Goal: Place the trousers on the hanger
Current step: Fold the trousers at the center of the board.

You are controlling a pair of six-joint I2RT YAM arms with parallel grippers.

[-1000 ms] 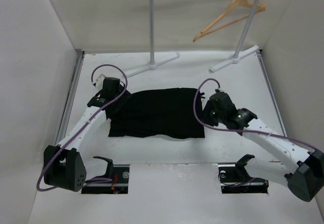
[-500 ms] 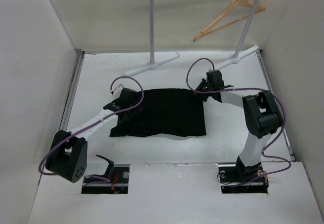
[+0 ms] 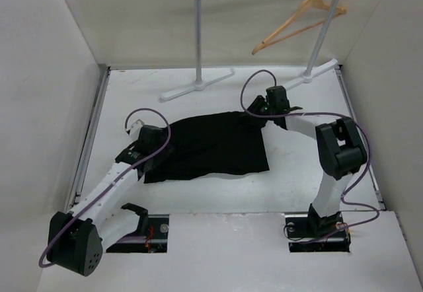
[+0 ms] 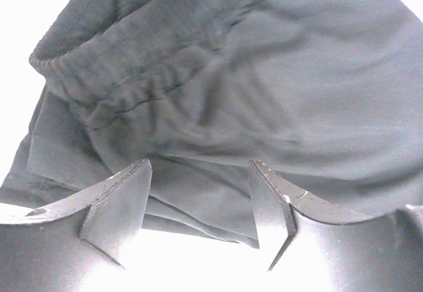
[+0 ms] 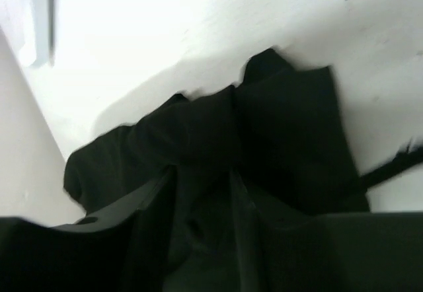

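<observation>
The black trousers point(image 3: 211, 146) lie folded on the white table in the middle of the top view. My left gripper point(image 3: 156, 148) is at their left edge. In the left wrist view it point(image 4: 198, 173) is open, its fingers point(image 4: 125, 199) wide apart, with the trousers' point(image 4: 251, 94) loose cloth lying between them. My right gripper point(image 3: 262, 117) is at the far right corner. In the right wrist view it point(image 5: 201, 180) is part open over a bunched fold of the trousers point(image 5: 291, 133). The tan wooden hanger point(image 3: 297, 21) hangs on the rail at the back right.
The grey rail stand point(image 3: 198, 34) stands at the back, its feet point(image 3: 198, 86) on the table just beyond the trousers. White walls point(image 3: 46, 107) close in both sides. Two base openings point(image 3: 139, 229) sit at the near edge.
The left gripper drew back left to the trousers' left edge. The right gripper moved to the far right corner, and that corner has bunched and shifted towards it.
</observation>
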